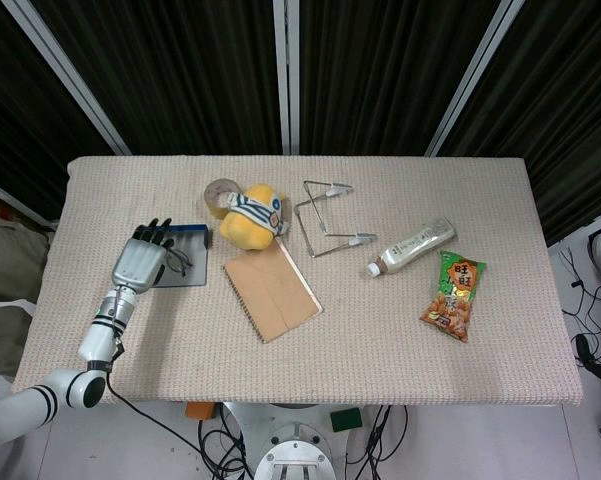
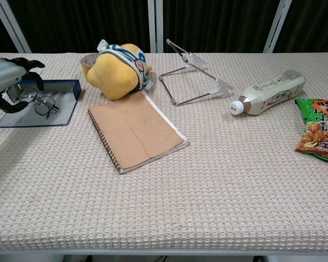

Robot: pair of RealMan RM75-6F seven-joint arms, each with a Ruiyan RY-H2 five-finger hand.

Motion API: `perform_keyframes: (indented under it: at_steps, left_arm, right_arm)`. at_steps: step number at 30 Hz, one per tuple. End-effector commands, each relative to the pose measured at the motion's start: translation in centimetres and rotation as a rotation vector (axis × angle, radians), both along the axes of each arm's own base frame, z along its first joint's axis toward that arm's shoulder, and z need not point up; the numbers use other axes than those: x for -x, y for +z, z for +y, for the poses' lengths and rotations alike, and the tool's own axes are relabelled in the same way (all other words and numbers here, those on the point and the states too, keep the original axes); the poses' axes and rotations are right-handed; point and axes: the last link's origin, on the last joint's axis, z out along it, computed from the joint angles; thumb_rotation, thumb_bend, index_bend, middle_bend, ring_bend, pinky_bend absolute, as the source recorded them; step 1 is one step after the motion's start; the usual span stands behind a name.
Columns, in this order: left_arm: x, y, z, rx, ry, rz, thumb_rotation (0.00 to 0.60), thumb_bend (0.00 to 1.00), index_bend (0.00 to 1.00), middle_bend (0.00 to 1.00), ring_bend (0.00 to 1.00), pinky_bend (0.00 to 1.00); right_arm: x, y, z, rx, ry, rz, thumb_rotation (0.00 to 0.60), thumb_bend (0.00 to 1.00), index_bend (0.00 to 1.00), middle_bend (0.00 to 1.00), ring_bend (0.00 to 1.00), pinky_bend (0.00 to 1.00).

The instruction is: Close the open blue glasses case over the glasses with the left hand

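Blue glasses case (image 2: 41, 106) lies open and flat near the table's (image 1: 400, 360) left edge, its raised back wall toward the curtain, with the glasses (image 2: 35, 100) resting on its base. Over the case's left part hovers the left hand (image 1: 140, 262), palm down, dark fingers (image 2: 27, 64) spread and slightly curled above the glasses; I can't tell whether they touch anything, and they seem to hold nothing. Just right of the case sits a brown notebook (image 2: 135, 130), with a yellow plush toy (image 2: 119, 70) behind it. Farther right come a wire stand (image 2: 194, 76), a lying bottle (image 2: 270, 94) and a snack bag (image 2: 320, 130).
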Motion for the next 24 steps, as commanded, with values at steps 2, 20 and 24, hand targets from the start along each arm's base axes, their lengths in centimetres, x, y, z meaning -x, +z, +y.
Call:
perform_keyframes:
  at_steps: [2,20,24]
  left_arm:
    - [0.2,-0.3,0.2,0.007,0.008,0.005,0.600,0.39,0.30,0.00,0.00,0.16]
    - [1.2,1.8,-3.4,0.008,-0.041,0.010,0.600,0.39,0.42,0.00,0.00,0.16]
    - [1.8,1.7,-4.3,0.031,-0.023,0.020,0.600,0.40,0.40,0.00,0.00,0.16]
  right_arm:
    - [0.0,0.0,0.0,-0.001,-0.001,0.001,0.600,0.38,0.00,0.00,0.00,0.00]
    - [0.8,-0.2,0.2,0.002,-0.020,-0.008,0.600,0.38,0.00,0.00,0.00,0.00]
    - [0.8,-0.2,0.1,0.000,-0.016,-0.009,0.600,0.38,0.00,0.00,0.00,0.00]
